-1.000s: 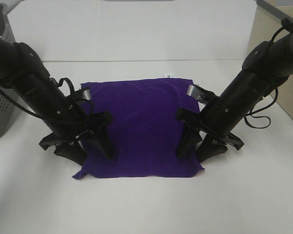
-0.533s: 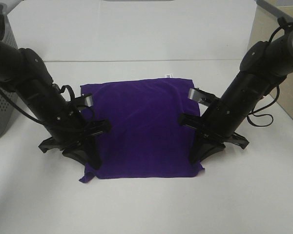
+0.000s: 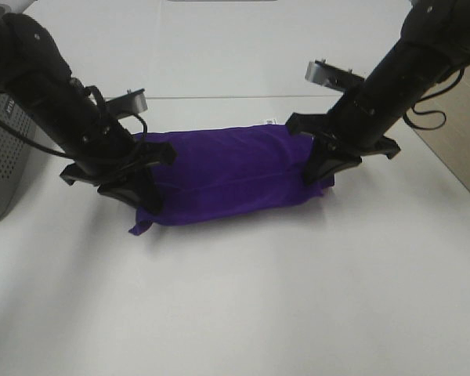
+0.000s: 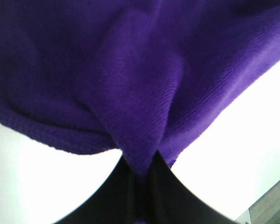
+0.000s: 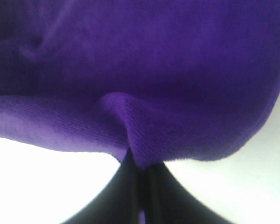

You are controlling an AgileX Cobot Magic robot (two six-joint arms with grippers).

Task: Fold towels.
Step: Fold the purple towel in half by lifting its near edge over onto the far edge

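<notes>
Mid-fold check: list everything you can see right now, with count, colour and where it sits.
towel: one, deep purple, doubled over into a long band across the middle of the table, pinched at both ends
tag: one, white, on the towel's far edge
table: one, white, under the towel
bin: one, grey, perforated, at the left edge of the high view
tan surface: one, beyond the table's right edge
left gripper: one, black, shut on the towel's left end
right gripper: one, black, shut on the towel's right end
</notes>
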